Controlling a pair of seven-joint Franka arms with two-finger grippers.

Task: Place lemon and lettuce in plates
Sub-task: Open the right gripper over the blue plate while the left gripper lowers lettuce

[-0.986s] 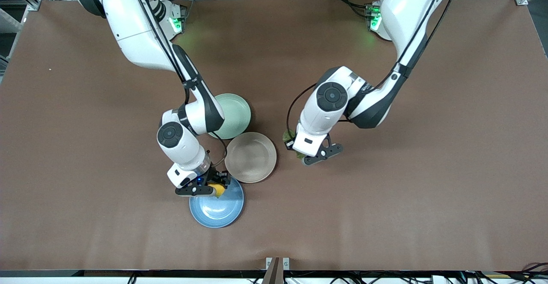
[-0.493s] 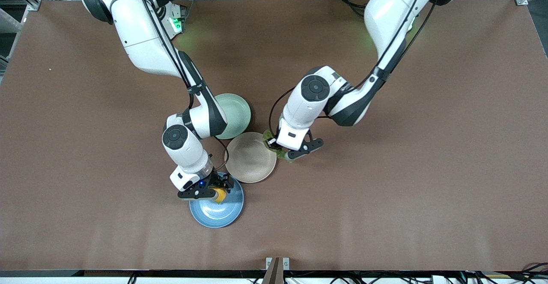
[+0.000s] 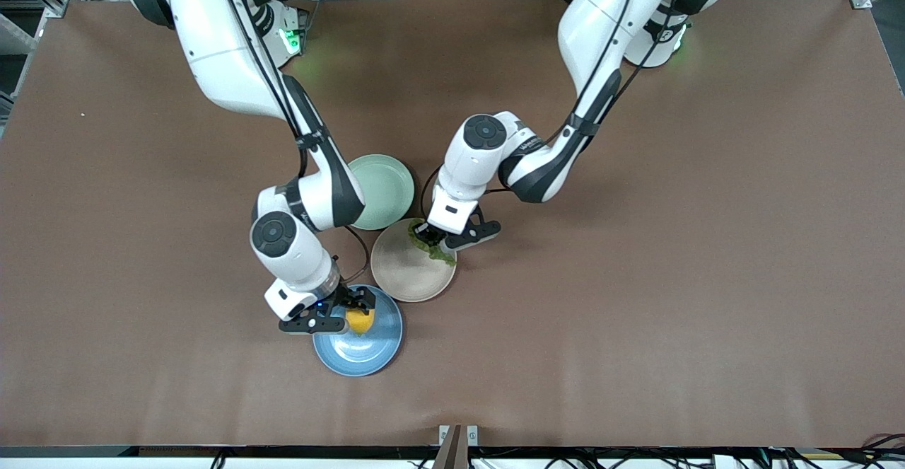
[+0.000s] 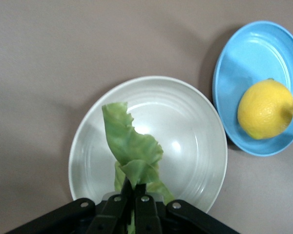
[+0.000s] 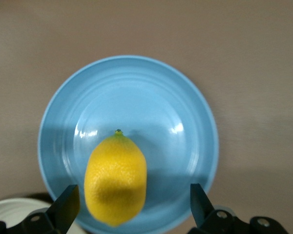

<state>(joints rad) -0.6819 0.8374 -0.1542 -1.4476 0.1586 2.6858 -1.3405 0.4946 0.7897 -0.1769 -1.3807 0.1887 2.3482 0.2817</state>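
Observation:
The lemon (image 3: 360, 321) lies in the blue plate (image 3: 358, 349), close to the rim on the side farther from the front camera. My right gripper (image 3: 344, 315) is over that rim, open, its fingers apart on either side of the lemon (image 5: 115, 179) without gripping it; the blue plate (image 5: 136, 97) fills the right wrist view. My left gripper (image 3: 433, 237) is shut on the lettuce (image 3: 431, 250) and holds it over the beige-pink plate (image 3: 406, 278). In the left wrist view the lettuce (image 4: 132, 146) hangs from the shut gripper (image 4: 135, 187) over the beige-pink plate (image 4: 195, 141), with the lemon (image 4: 265, 108) in the blue plate (image 4: 249, 58) beside it.
A pale green plate (image 3: 387, 187) sits next to the beige-pink plate, farther from the front camera, partly under the right arm. The three plates stand close together near the table's middle. Brown table (image 3: 672, 278) spreads wide all around.
The left gripper carried the lettuce from over the bare table to over the beige-pink plate. The right gripper opened and let the lemon go into the blue plate.

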